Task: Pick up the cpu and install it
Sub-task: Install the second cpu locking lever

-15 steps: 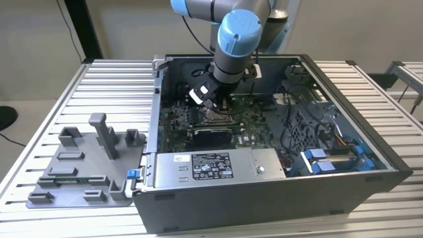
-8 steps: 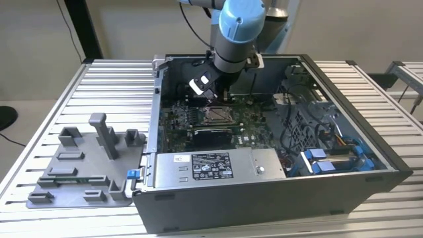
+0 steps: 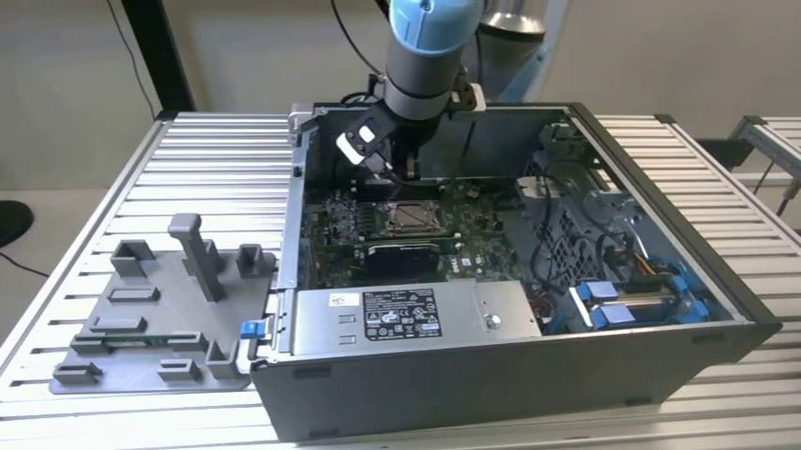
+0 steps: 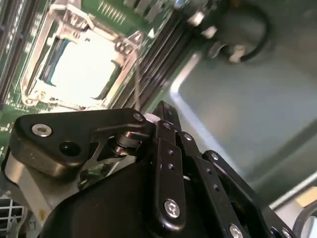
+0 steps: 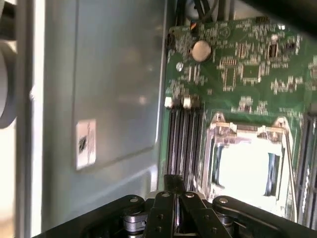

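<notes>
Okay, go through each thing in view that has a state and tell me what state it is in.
Silvery square cpu: seated in the motherboard socket.
Metal socket frame: around the cpu.
Black gripper: shut, empty, above the memory slots.
Grey computer case: side open.

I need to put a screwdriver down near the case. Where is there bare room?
The slatted table is bare behind the grey tray, on the exterior view's left of the computer case. Inside the case it is crowded: motherboard, cables, and the gripper over the socket.
</notes>
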